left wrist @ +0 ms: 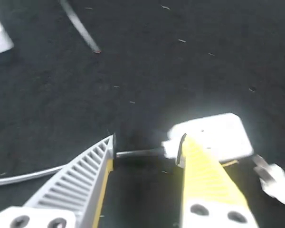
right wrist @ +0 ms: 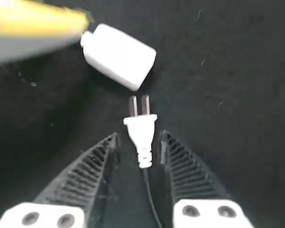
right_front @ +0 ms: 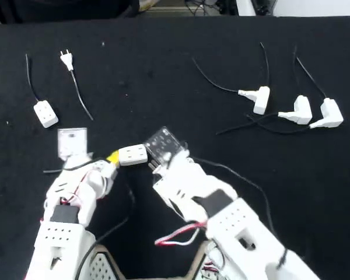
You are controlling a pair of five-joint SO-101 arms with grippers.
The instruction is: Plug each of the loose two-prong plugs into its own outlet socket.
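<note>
A white outlet socket (right_front: pixel 133 154) lies mid-table, its thin dark cable running left. My left gripper (left wrist: pixel 145 148) is open and straddles that cable just behind the socket (left wrist: pixel 210 135), with the yellow finger (left wrist: pixel 199 175) touching the socket's cable end. In the high view this gripper (right_front: pixel 108 161) sits left of the socket. My right gripper (right wrist: pixel 138 141) is open, and a white two-prong plug (right wrist: pixel 141 129) lies between its fingers with gaps on both sides. The plug's prongs point toward the socket (right wrist: pixel 118 56), a short way off. The same plug (left wrist: pixel 275 183) shows beside the socket.
Another socket (right_front: pixel 45 113) and a loose plug (right_front: pixel 66 58) with cables lie at the far left, with a white square piece (right_front: pixel 72 142) near my left arm. Three white sockets with plugs in them and tangled cables sit at the right.
</note>
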